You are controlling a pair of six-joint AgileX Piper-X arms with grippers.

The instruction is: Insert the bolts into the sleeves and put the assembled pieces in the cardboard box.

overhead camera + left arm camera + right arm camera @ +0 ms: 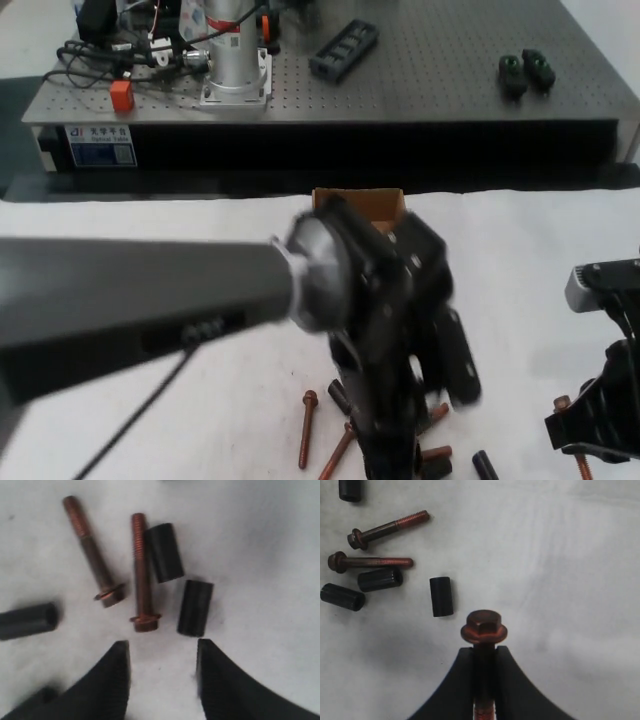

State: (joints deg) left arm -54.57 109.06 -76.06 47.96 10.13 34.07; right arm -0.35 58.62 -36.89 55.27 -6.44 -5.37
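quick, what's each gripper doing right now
left gripper: open, holding nothing.
right gripper: closed on a bolt.

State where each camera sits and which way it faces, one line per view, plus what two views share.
High view: behind the arms, facing forward and down; cardboard box ahead, left arm in front.
Left wrist view: looks down past open left gripper at sleeves.
Right wrist view: looks down past right gripper shut on a bolt.
Shared: both wrist views see the loose bolts.
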